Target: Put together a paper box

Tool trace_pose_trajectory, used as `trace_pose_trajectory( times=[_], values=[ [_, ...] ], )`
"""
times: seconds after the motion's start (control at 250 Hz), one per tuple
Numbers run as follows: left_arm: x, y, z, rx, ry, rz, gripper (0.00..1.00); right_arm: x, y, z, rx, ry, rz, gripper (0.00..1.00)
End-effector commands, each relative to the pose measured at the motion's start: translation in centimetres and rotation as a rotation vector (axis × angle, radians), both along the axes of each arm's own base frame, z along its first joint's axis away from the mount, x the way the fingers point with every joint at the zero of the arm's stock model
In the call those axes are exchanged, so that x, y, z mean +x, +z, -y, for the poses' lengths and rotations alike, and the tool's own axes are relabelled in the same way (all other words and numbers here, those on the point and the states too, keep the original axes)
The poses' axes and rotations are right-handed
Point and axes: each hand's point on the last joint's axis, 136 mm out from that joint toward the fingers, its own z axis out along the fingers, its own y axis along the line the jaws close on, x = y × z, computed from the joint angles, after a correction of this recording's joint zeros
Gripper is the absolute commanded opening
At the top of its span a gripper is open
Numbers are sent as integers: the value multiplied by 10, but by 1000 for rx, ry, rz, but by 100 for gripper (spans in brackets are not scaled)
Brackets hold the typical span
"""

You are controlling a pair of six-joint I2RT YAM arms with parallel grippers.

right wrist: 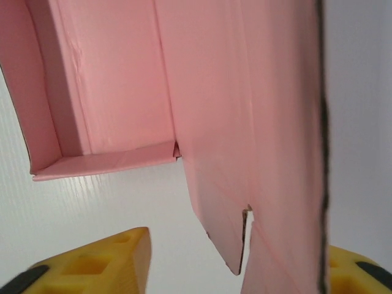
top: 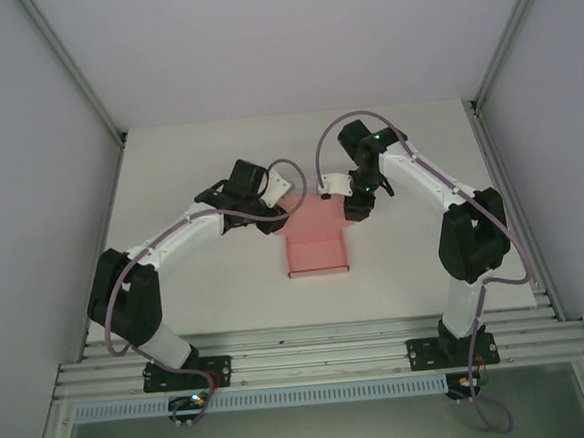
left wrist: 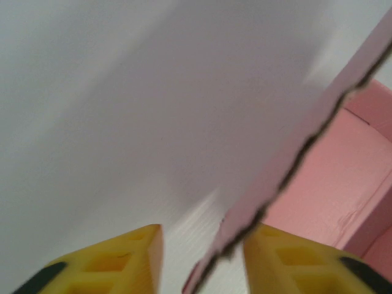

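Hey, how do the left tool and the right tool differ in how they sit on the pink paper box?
The left tool is at the paper box's far left flap, the right tool at its far right one. Between the left tool's fingers the card edge runs slantwise; between the right tool's the flap stands nearly upright, notched. Both are open, with card between yellow fingers.

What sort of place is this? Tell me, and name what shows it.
Probably a robotics lab test cell, not a home or shop: plain panel walls on metal frame posts, a white table, a left arm and right arm bolted to an aluminium rail, a pink paper box between them.
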Motion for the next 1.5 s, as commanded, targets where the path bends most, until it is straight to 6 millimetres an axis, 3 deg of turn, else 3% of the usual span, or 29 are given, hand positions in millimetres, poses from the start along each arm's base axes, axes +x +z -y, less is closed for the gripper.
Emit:
trace_pose_trajectory(
  times=[0.0,0.12,0.216,0.292,0.379,0.583,0.811,1.078,1.226,1.318,1.414,1.498],
  values=[
    [-2,1,-2,50,-25,12,30,5,4,-1,10,-24,33,38],
    [-4,1,-1,59,-39,21,21,5,-3,-2,11,-34,12,38],
    [-5,-1,1,74,-46,24,15,4,-5,-2,14,-47,4,23],
    [-5,-4,-1,96,-38,34,0,4,-5,0,9,-61,17,8],
    [-4,-3,-3,124,-25,50,0,3,-3,3,11,-69,34,0],
    [4,14,-3,109,86,112,0,16,11,2,63,-205,138,0],
    [27,45,-9,27,367,193,0,43,62,-14,270,-549,350,0],
    [41,55,12,-155,537,169,0,56,92,-39,670,-1003,258,0],
    [40,48,24,-218,546,122,0,70,100,-36,817,-1198,231,0],
    [44,40,19,-236,598,116,0,73,102,-44,936,-1270,166,0],
    [44,34,21,-264,601,117,0,73,93,-58,1035,-1286,69,0],
    [47,28,18,-282,625,134,0,69,80,-66,1024,-1271,60,0]
  ],
)
